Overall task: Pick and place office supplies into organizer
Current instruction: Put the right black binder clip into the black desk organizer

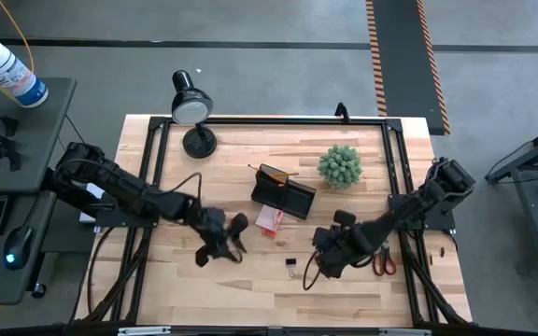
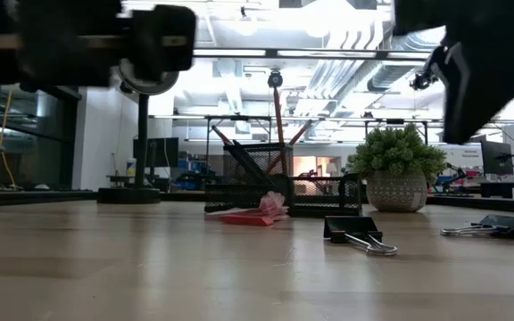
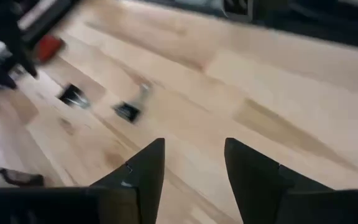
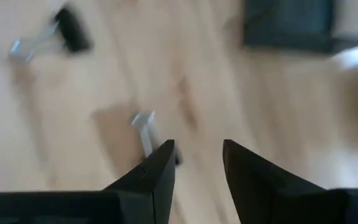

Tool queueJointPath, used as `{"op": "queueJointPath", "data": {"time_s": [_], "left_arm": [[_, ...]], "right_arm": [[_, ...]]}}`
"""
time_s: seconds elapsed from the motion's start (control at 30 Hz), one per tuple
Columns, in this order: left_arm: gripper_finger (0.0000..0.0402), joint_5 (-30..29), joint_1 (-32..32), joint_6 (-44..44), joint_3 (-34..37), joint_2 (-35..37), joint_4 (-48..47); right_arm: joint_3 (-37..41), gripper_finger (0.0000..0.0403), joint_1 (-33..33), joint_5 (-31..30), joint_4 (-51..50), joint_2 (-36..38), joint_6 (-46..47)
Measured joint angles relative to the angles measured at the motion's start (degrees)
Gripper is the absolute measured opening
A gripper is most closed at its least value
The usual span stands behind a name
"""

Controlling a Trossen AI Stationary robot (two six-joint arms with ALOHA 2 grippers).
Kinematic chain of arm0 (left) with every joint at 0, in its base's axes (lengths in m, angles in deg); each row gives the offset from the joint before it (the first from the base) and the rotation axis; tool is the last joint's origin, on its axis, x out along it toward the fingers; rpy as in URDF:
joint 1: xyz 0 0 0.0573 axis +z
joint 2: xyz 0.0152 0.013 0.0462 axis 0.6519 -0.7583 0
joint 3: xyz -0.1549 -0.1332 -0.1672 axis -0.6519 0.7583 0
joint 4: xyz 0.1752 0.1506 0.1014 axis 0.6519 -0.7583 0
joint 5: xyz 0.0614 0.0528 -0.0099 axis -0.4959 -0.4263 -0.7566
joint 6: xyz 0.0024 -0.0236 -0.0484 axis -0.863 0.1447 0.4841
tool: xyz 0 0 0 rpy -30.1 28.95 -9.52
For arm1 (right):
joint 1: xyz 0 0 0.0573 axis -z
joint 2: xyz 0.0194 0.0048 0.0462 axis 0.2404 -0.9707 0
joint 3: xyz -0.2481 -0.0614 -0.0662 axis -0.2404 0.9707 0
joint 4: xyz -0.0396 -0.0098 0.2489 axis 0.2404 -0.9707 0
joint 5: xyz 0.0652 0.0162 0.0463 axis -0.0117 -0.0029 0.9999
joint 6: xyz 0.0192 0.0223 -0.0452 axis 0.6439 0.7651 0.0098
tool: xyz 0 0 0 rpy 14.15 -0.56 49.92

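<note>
The black mesh organizer point(image 1: 284, 192) stands mid-table with pencils and pens point(image 2: 277, 120) upright in its taller back section. The pink sticky-note pad point(image 1: 269, 220) lies against its near side. Two black binder clips point(image 1: 292, 268) lie on the wood nearer the front edge, and they also show in the low view point(image 2: 360, 234). The red-handled scissors point(image 1: 385, 261) lie to the right. My left gripper point(image 1: 229, 239) is open above bare wood, left of the clips point(image 3: 128, 111). My right gripper point(image 1: 320, 261) is open over one clip point(image 4: 144, 129), with the other clip point(image 4: 72, 30) farther off.
A green spiky plant ball point(image 1: 340, 165) sits right of the organizer. A black desk lamp point(image 1: 192, 108) stands at the far left corner. A black frame rail point(image 1: 398, 177) runs along the table's sides. Bare wood lies along the near edge point(image 1: 250, 299).
</note>
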Motion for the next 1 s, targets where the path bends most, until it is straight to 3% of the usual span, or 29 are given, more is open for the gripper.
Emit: {"op": "queueJointPath", "data": {"time_s": [0.13, 0.37, 0.63, 1.0], "left_arm": [[0.0151, -4.96, -5.17, 0.14, 0.0, 0.0, -2.45], [0.015, -7.76, -12.01, 3.02, 0.0, 0.0, -8.1], [0.015, -18.58, -17.45, 10.26, 0.0, 0.0, -16.15], [0.015, -22.88, -18.07, 10.67, 0.0, 0.0, -16.45]], "right_arm": [[0.0, 0.0129, 2.78, 7.88, 0.73, -0.32, -5.23], [0.0, 0.0129, 6.59, 13.04, 2.96, -2.13, -15.81], [0.0, 0.0129, 8.26, 14.64, 2.82, -2.2, -19.1], [0.0, 0.0129, 8.64, 16.75, 4.64, -6.71, -22.93]]}}
